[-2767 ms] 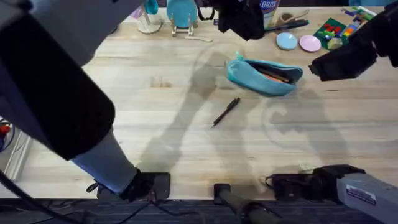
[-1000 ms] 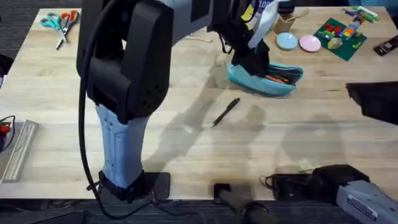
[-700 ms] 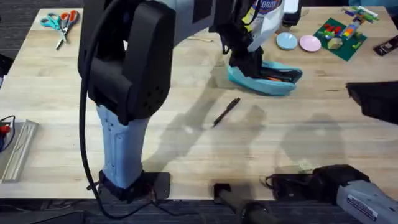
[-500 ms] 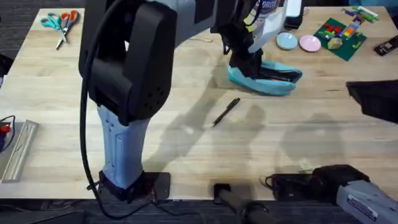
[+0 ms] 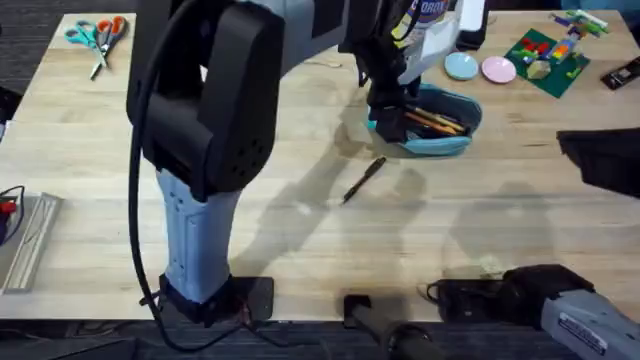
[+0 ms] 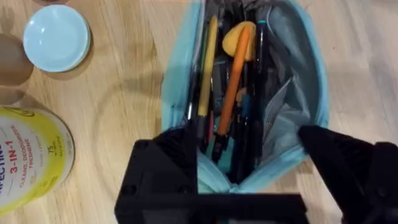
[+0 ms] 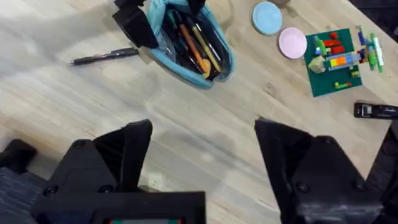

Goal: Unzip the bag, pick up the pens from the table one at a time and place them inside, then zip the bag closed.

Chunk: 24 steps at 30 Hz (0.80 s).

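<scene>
The turquoise bag (image 5: 435, 122) lies at the back middle of the table (image 5: 300, 230), its zipper mouth gaping wide, with several pens and pencils inside (image 6: 233, 93). My left gripper (image 5: 390, 108) hangs over the bag's left end, open, its fingers (image 6: 168, 165) spread across that end (image 6: 249, 168). One black pen (image 5: 363, 181) lies loose on the wood just in front of the bag (image 7: 186, 43) and shows in the right wrist view too (image 7: 106, 57). High over the right side of the table, my right gripper (image 7: 205, 155) is open with nothing in it.
A light-blue dish (image 5: 461, 66), a pink dish (image 5: 498, 69) and a green brick plate (image 5: 545, 45) sit behind the bag to the right. A yellow canister (image 6: 25, 155) stands close behind it. Scissors (image 5: 95, 35) lie at the far left corner.
The bag's mouth has spread from a narrow slit to a wide opening under my left gripper. The loose pen and the right arm have stayed put over the last second.
</scene>
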### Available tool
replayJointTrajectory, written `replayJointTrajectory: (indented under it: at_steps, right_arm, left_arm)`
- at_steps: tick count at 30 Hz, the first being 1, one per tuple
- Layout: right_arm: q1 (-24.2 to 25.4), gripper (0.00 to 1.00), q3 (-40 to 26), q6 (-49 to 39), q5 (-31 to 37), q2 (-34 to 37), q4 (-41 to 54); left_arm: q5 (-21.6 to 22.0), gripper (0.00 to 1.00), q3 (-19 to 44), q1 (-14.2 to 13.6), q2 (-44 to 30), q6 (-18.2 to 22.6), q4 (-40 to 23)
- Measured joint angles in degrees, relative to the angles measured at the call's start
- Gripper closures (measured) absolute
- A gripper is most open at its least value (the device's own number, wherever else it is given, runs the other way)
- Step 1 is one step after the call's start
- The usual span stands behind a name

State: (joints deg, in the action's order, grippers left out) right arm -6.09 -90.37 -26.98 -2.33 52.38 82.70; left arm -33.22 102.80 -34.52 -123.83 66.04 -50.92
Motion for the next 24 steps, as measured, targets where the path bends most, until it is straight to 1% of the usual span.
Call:
replayJointTrajectory:
  at_steps: [10,14,16,20,24]
  right_arm:
    - [0.0,0.005,0.0,0.0,0.0,0.0,0.0]
    - [0.0,0.005,0.0,0.0,0.0,0.0,0.0]
    - [0.0,0.005,0.0,0.0,0.0,0.0,0.0]
    - [0.0,0.005,0.0,0.0,0.0,0.0,0.0]
    - [0.0,0.005,0.0,0.0,0.0,0.0,0.0]
  left_arm:
    - [-0.5,0.009,0.0,0.1,0.0,0.0,0.1]
    - [-1.5,0.009,0.0,0.4,0.0,-0.4,-0.1]
    - [-1.8,0.009,0.0,0.7,0.2,-1.1,-0.3]
    - [-2.2,0.007,0.0,1.8,2.3,-3.9,-1.5]
    - [-2.0,0.007,0.0,4.1,6.8,-7.7,-2.4]
